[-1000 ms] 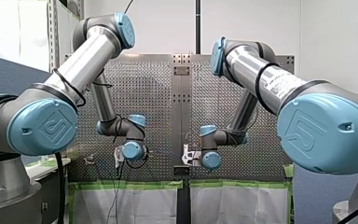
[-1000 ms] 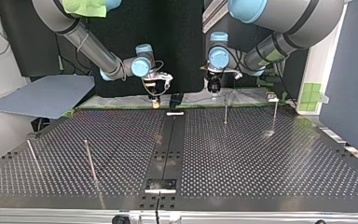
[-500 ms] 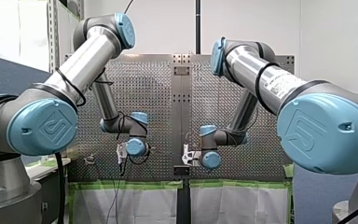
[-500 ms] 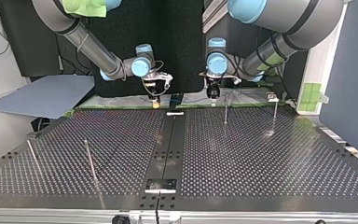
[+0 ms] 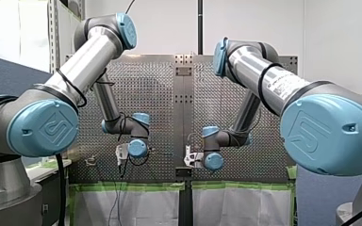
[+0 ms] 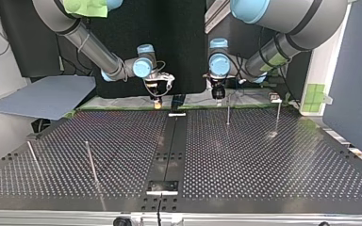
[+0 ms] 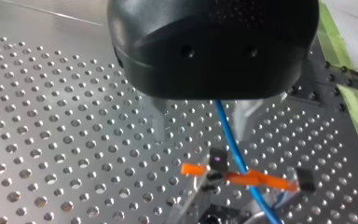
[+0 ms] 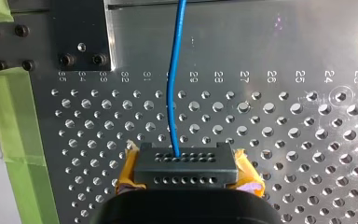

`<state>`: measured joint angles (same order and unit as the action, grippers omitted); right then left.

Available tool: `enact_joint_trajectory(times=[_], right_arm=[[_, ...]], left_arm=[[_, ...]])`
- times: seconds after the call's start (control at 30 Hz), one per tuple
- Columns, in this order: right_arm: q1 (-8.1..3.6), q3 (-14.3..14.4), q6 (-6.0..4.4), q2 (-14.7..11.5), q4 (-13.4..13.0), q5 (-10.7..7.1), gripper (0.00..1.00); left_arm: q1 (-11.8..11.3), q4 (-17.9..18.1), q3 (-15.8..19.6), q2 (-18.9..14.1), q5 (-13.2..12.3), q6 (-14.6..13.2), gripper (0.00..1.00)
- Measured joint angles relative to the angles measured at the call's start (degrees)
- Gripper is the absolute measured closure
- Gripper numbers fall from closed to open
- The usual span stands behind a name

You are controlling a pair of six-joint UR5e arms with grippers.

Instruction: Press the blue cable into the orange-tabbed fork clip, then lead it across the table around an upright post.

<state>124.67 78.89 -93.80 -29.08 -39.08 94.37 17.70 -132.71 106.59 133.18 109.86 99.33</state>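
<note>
Press down with left end effector (image 7: 200,135), fingers apart astride blue cable (image 7: 230,144), just above orange-tabbed fork clip (image 7: 251,178). Hold with right end effector (image 8: 189,179), clamped on cable, long axis straight ahead over tabletop (image 8: 284,130).

Grips thin blue cable (image 8: 171,93) in yellow-padded black right gripper (image 8: 186,161), cable leading far ahead over perforated metal table (image 8: 284,56).

- The black body of my left gripper (image 7: 200,128) hides one end of the blue cable (image 7: 230,140).
- The fork clip (image 7: 265,181) just past it is blurry.
- In the right wrist view, the cable's near end is hidden in my right gripper (image 8: 185,161).
</note>
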Motion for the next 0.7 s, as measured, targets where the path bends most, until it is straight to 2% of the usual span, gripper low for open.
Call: enact_joint_trajectory(times=[0.03,0.07,0.1,0.13,0.17,0.2,0.7], right_arm=[[0.0,0.0,0.0,0.0,0.0,0.01,1.0],[0.0,0.0,0.0,0.0,0.0,0.01,1.0],[0.0,0.0,0.0,0.0,0.0,0.01,1.0],[0.0,0.0,0.0,0.0,0.1,0.02,1.0],[0.0,0.0,0.0,0.0,0.1,0.02,1.0],[0.0,0.0,0.0,0.0,0.1,0.01,1.0],[-0.01,0.0,0.0,0.0,1.0,0.03,1.0]], left_arm=[[0.0,-0.1,0.0,0.0,0.1,0.0,0.72],[0.0,-0.2,0.0,0.0,0.2,-0.1,0.72],[0.0,-0.4,0.0,0.0,0.3,-0.1,0.86],[0.0,-0.5,0.0,0.0,0.3,-0.2,0.94],[0.0,-0.6,0.0,0.0,0.3,-0.2,0.94],[0.0,-0.8,0.0,0.0,0.2,-0.3,1.0],[0.1,-1.6,-1.0,0.0,-0.7,-0.5,1.0]])
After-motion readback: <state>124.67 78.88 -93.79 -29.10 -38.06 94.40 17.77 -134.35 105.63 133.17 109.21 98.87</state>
